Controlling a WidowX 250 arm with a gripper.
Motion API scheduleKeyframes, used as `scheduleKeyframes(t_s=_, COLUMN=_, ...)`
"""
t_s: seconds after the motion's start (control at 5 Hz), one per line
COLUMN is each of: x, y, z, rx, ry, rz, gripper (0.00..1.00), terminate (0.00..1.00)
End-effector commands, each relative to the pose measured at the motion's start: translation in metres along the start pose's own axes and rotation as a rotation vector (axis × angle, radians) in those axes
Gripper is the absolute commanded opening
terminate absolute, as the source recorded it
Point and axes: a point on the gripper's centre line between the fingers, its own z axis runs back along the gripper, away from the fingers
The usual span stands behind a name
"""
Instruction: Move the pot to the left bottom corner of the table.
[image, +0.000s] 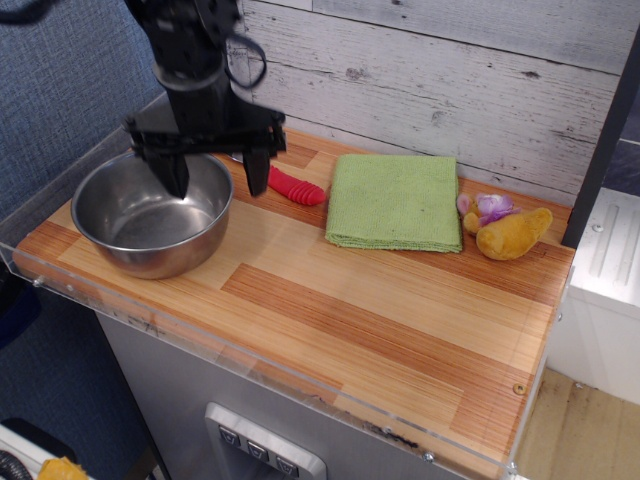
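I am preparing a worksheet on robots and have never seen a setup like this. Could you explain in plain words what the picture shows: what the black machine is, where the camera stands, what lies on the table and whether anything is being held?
The black machine is a robot arm, ending in a gripper with two fingers. The single camera looks down at the table from the front, at an angle.

On the striped wooden table sit a shiny steel pot near the left end, a fork with a red handle partly hidden behind the gripper, a folded green cloth, and a small yellow plush toy with something purple beside it.

The gripper is open and holds nothing. One finger hangs over the pot's inside, the other just outside its right rim, so it seems to straddle the rim.
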Motion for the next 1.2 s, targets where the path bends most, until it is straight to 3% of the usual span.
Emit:
scheduleKeyframes(t_s=0.0, x=-0.005, y=-0.011, z=-0.025, rx=0.069, ry=0.043, rz=-0.037, gripper=1.00, terminate=0.00)
scheduleKeyframes(t_s=0.4, x=-0.006, y=-0.006, z=-0.037, rx=0.120, ry=0.057, rz=-0.021, gripper=1.00, terminate=0.00)
scheduleKeyframes(t_s=0.6, x=-0.002, y=-0.002, z=-0.034, rx=0.121, ry=0.034, rz=0.021, gripper=0.00, terminate=0.00)
scheduleKeyframes(t_s=1.0, x=-0.003, y=0.001, z=-0.030, rx=0.128, ry=0.021, rz=0.030, gripper=0.00, terminate=0.00)
